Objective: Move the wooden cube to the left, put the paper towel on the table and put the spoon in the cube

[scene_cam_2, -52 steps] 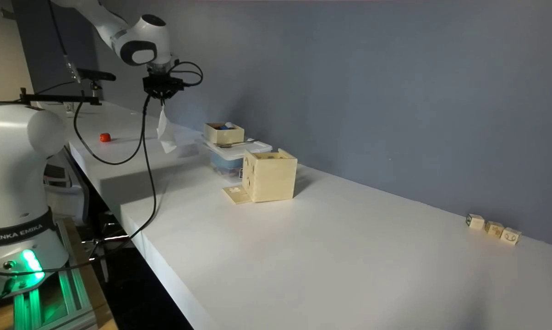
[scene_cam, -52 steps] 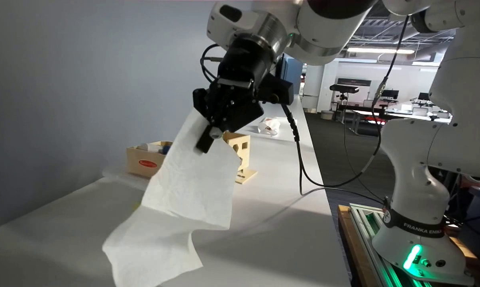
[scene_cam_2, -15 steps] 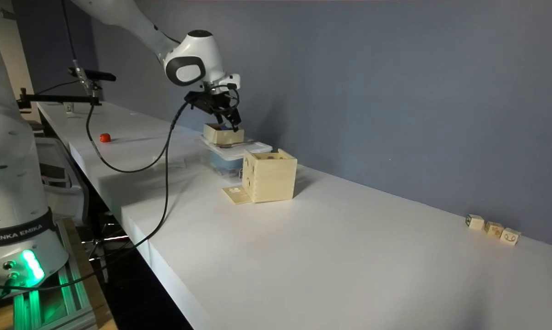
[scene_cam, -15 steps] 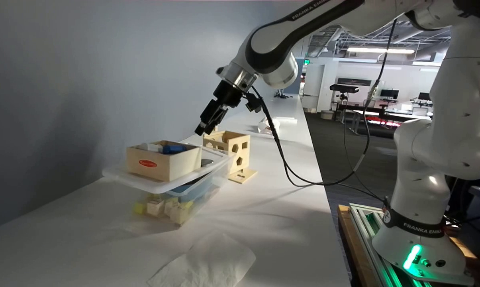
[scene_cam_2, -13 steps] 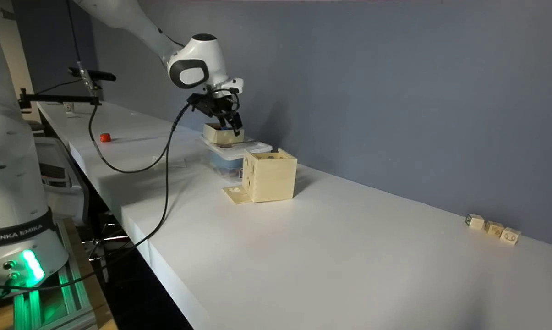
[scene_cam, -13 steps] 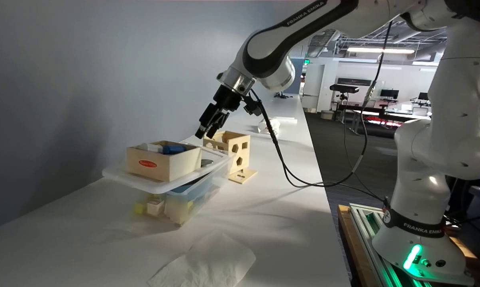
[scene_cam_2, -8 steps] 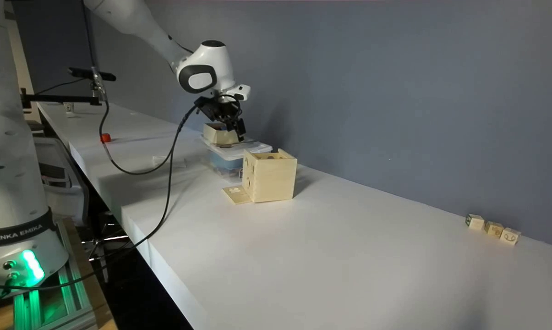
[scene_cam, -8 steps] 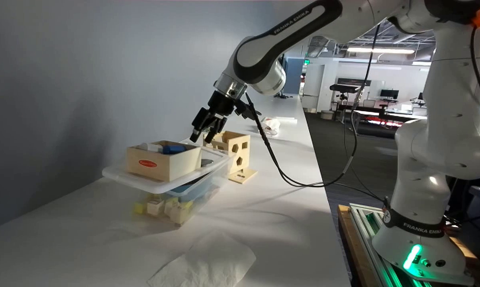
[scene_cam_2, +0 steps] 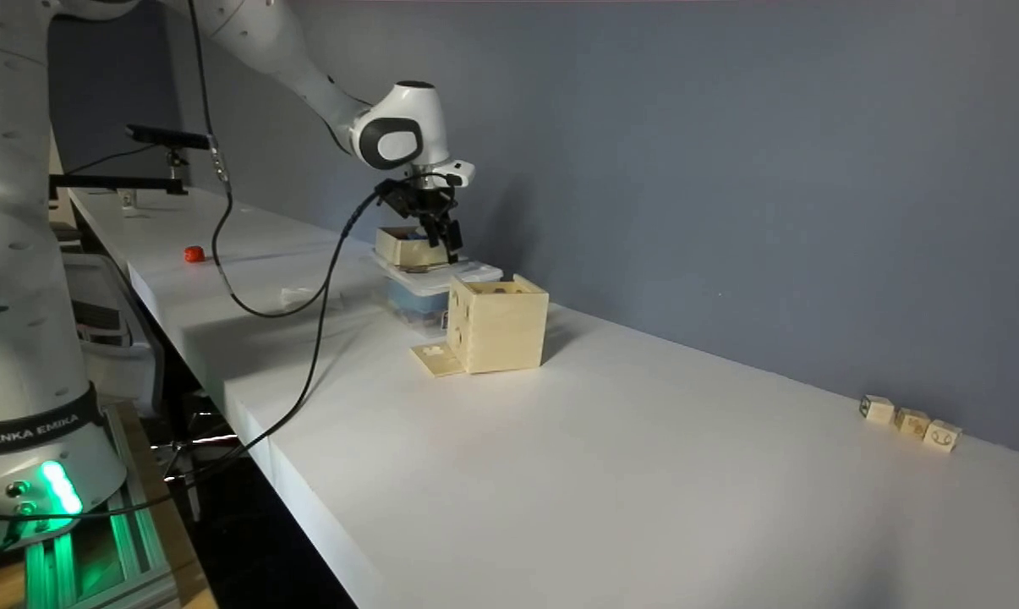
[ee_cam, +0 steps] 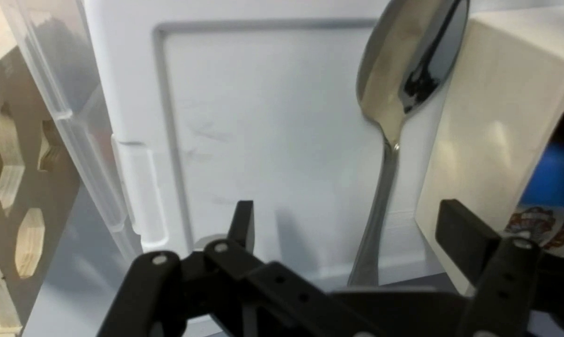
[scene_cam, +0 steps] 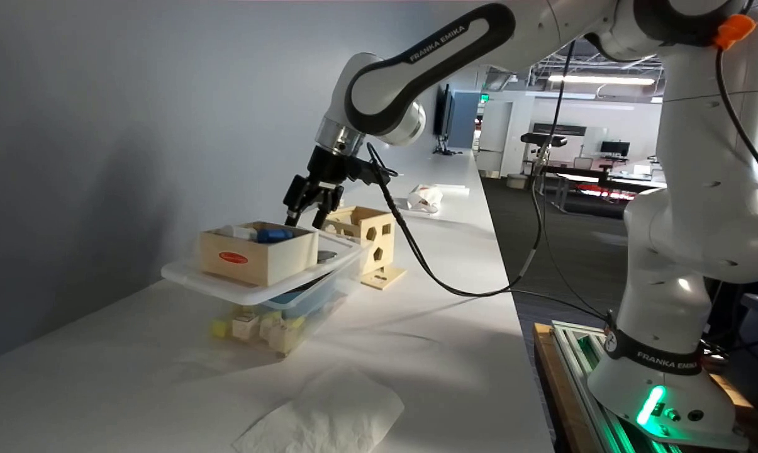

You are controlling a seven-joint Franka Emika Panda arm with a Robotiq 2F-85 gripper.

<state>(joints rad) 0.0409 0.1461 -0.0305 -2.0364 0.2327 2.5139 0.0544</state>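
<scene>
Spoon (ee_cam: pixel 392 125): on the plastic lid (ee_cam: pixel 272 112) beside the shallow box (ee_cam: pixel 490 121); not yet in the wooden cube (scene_cam_2: pixel 505 334), so that step remains. Paper towel (scene_cam: pixel 328 412): on the table (scene_cam: pixel 454 365), apparently done. Cube's leftward move: unconfirmed. Gripper (ee_cam: pixel 349 224): over the lid, fingers spread wide, holding nothing. Cropped: spoon's bowl tip in the wrist view; towel's near edge in an exterior view. Handle end: seemingly behind the gripper.

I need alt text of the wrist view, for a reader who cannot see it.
A metal spoon lies on the white lid of a clear bin, below the open gripper. A wooden box stands right of the spoon; at the left edge is part of the holed wooden cube.
</scene>
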